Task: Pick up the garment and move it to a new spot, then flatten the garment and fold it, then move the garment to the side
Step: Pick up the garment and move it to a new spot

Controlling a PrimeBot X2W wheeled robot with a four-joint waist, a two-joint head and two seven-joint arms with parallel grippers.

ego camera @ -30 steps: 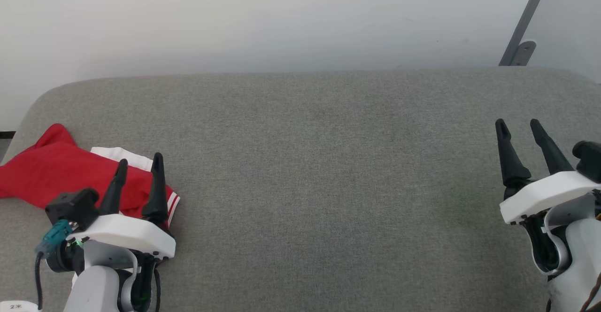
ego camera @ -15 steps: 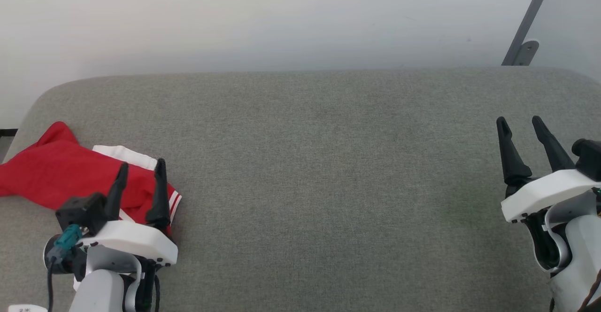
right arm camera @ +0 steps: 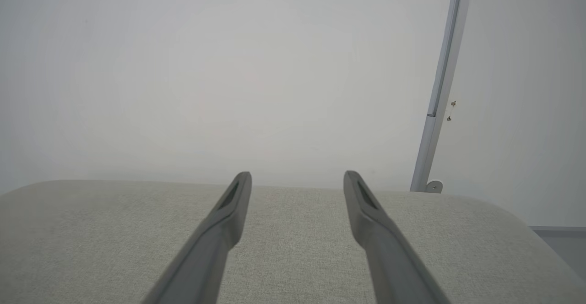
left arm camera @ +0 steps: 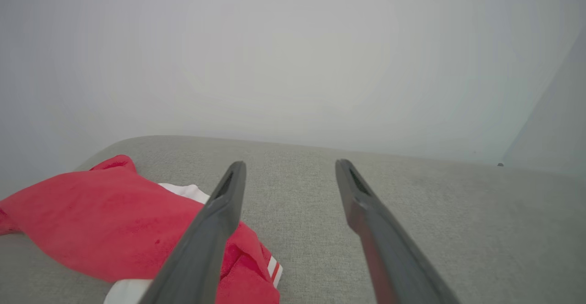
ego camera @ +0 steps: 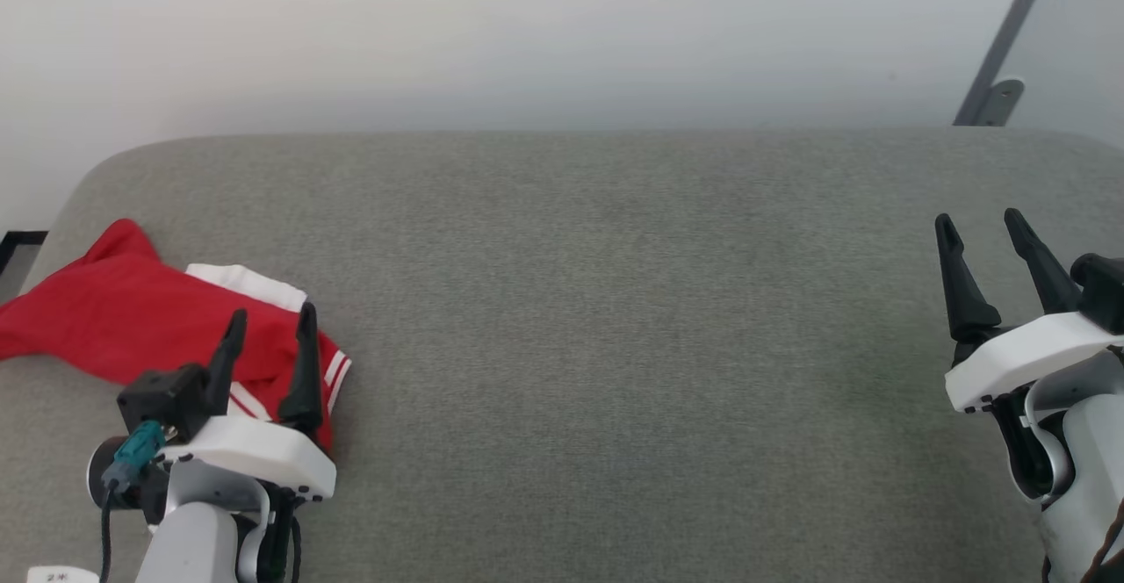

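Well, we see the garment lying bunched at lower left of the head view, on the grey cushion. Our left gripper overlaps its striped edge, fingers spread, w/ nothing between; right gripper, at lower right, is also spread & empty.
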